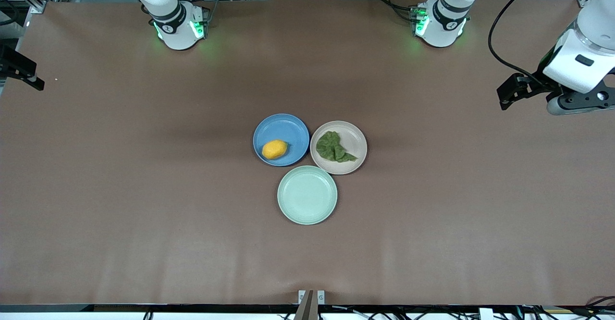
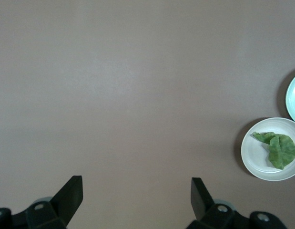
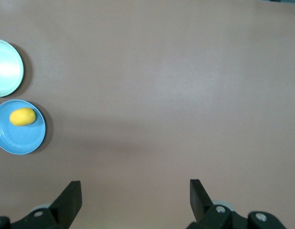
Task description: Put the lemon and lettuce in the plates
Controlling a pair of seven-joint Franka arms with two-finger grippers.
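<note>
Front view — lemon (image 1: 275,149) in blue plate (image 1: 288,125), lettuce (image 1: 335,147) in beige plate (image 1: 355,137).
Both grippers — left gripper (image 2: 137,195), right gripper (image 3: 135,195) — fingers spread, empty, over bare table well apart from plates; nothing left to pick.

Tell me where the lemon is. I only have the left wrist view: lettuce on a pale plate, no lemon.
Observer: The lemon lies in the blue plate, beside the beige plate with the lettuce, toward the right arm's end.
Operator: Report the green plate; I see only its edge.
Observer: The mint-green plate holds nothing; it sits nearer the front camera than the other two.
Operator: Give me the right gripper.
Observer: The right gripper hangs over bare table, fingers open, holding nothing.
</note>
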